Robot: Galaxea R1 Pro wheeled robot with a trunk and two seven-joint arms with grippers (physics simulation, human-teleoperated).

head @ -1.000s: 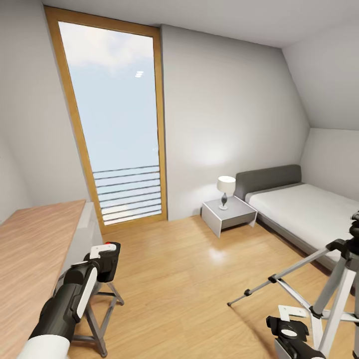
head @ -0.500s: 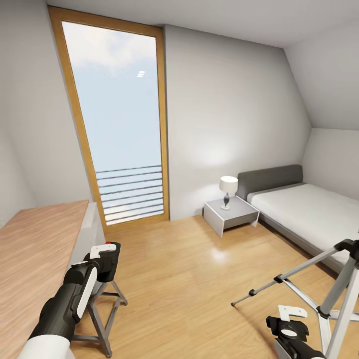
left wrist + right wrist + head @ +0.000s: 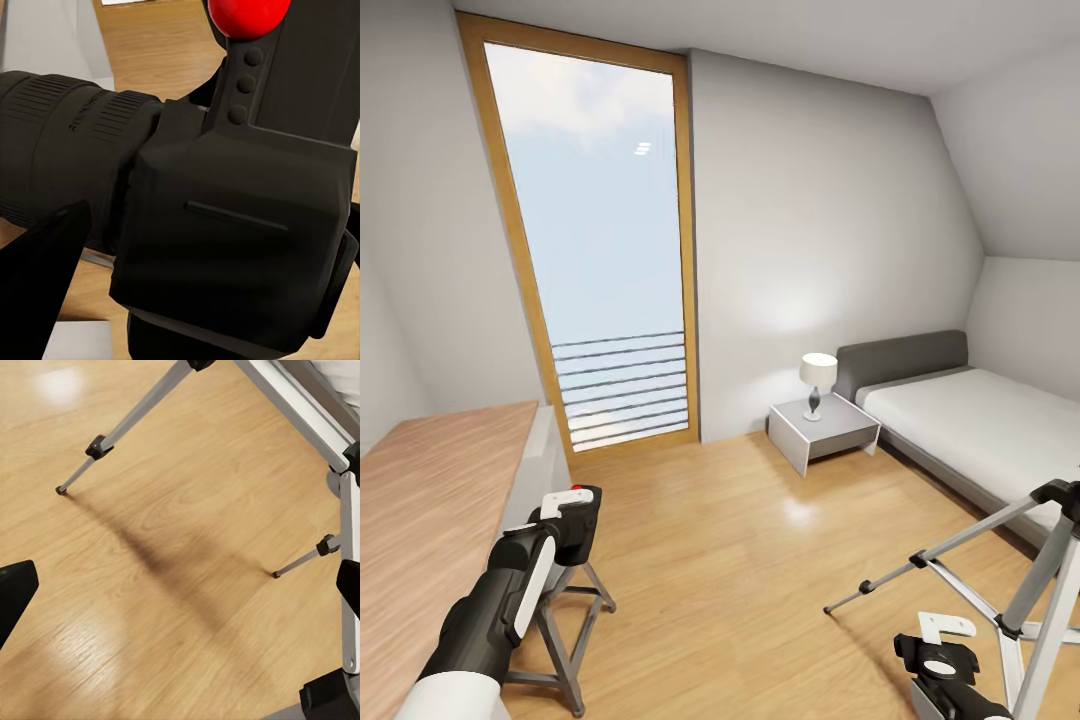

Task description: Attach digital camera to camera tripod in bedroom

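My left gripper (image 3: pixel 572 515) is shut on the digital camera (image 3: pixel 582 532), held low at the left beside the desk edge. Up close in the left wrist view, the digital camera (image 3: pixel 225 225) is a black body with a ribbed lens and a red button on top, with a dark finger (image 3: pixel 37 292) against its side. The camera tripod (image 3: pixel 1048 612) stands on the floor at the right edge, silver legs spread, its head cut off by the frame. My right gripper (image 3: pixel 945 665) hangs open beside its legs. Over the wood floor, the right gripper (image 3: pixel 180 585) has a tripod leg (image 3: pixel 135 412) ahead.
A wooden desk (image 3: pixel 430 500) runs along the left with a metal trestle (image 3: pixel 565 620) beside it. A tall window (image 3: pixel 600 250) fills the left part of the far wall. A white nightstand (image 3: pixel 822 432) with a lamp (image 3: pixel 818 380) sits beside the low grey bed (image 3: pixel 970 420). Open wood floor lies between.
The head view shifted slightly a second ago, pushing the room and tripod a little to the right in the picture. Since then nothing has moved; both arms hold the same pose.
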